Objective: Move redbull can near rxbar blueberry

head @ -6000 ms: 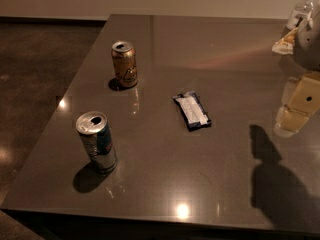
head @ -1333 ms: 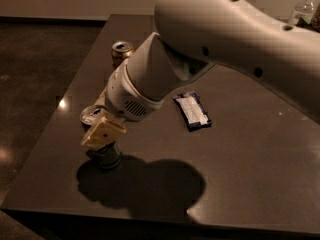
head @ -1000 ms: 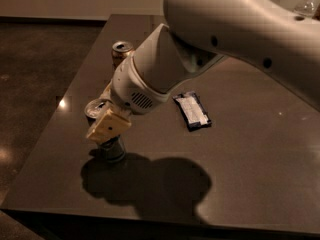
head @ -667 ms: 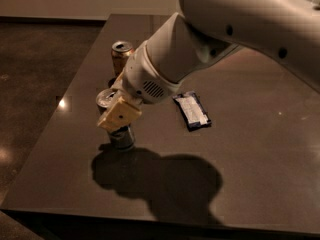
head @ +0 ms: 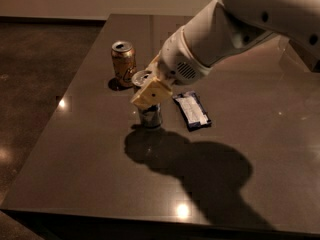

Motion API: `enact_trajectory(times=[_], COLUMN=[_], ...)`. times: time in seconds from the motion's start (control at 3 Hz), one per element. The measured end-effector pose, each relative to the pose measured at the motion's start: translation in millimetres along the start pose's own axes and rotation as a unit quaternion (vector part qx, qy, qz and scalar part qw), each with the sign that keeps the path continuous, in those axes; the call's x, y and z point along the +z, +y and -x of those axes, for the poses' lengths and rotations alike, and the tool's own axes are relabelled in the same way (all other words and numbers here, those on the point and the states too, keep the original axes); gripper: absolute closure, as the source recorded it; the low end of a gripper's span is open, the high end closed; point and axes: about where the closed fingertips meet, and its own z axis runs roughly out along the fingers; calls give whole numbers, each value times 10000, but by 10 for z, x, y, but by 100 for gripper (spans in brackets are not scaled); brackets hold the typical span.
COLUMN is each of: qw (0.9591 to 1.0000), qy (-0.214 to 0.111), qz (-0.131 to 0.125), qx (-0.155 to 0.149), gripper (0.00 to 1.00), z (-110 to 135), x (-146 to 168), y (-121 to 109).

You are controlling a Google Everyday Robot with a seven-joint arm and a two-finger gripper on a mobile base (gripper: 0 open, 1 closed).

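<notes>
The redbull can [head: 149, 115], a slim silver and blue can with a silver top, stands upright on the dark table [head: 90, 159], just left of the rxbar blueberry [head: 192, 110]. The bar lies flat in a dark blue wrapper with a white label. My gripper [head: 150, 90] is shut on the redbull can, its cream fingers [head: 151, 94] clamped around the can's upper part. My white arm reaches in from the upper right.
A gold-orange can [head: 123, 63] stands upright behind and left of the redbull can. The table's left edge [head: 55, 114] and front edge [head: 150, 216] border dark floor. My arm casts a large shadow [head: 200, 174] on the table.
My gripper has carried the redbull can from the table's front left to the right and back, so that it now stands beside the rxbar blueberry.
</notes>
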Motion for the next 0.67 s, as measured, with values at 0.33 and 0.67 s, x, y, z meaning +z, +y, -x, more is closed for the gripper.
enact_trajectory(times=[0.33, 0.67], qw=[9997, 9990], qy=[-52, -109], qz=[-121, -209], qx=[219, 387], gripper=[100, 100], z=[-169, -303], x=[-61, -93], y=[-241, -409])
